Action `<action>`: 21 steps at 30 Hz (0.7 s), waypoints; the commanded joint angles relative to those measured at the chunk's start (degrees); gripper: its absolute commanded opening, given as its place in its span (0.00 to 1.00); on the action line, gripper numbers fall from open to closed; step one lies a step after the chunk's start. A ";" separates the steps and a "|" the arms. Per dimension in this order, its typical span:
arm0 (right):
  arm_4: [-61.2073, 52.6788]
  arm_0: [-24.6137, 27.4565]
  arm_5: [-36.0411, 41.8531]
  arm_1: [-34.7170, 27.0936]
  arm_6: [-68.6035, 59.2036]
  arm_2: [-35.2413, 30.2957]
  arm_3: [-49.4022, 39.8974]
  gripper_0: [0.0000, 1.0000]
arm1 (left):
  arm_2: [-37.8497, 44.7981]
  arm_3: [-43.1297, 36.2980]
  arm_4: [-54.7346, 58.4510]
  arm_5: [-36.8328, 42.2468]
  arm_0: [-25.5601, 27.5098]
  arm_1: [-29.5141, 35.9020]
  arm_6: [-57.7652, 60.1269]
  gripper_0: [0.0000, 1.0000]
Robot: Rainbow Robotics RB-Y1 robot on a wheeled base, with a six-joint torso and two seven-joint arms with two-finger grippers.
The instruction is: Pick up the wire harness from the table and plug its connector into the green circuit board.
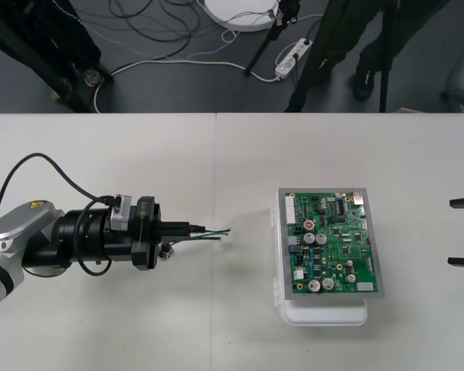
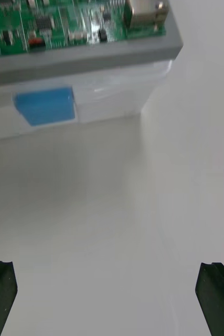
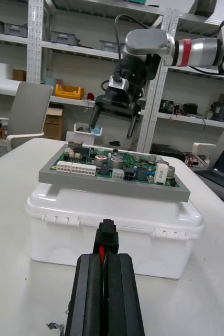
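Harness (image 1: 213,233) sits pinched in my left tool (image 1: 187,229), closed on its wires above the desk (image 1: 139,154), left of the green board (image 1: 332,241); my right tool (image 1: 453,233) waits spread wide at right.

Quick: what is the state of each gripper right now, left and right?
Left gripper: fingers shut on the wire harness, plug end forward.
Right gripper: fingers open, holding nothing.
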 commanded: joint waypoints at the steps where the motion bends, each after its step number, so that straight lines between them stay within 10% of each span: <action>1: 4.15 0.96 -0.07 -1.75 -2.36 -1.04 -0.23 1.00 | -0.52 0.68 -0.37 -4.24 0.64 -3.09 -5.70 0.00; 21: 22.43 -1.50 0.46 -1.67 -15.37 9.07 -13.41 1.00 | -3.77 0.68 -4.24 0.33 -2.62 -8.28 -4.56 0.00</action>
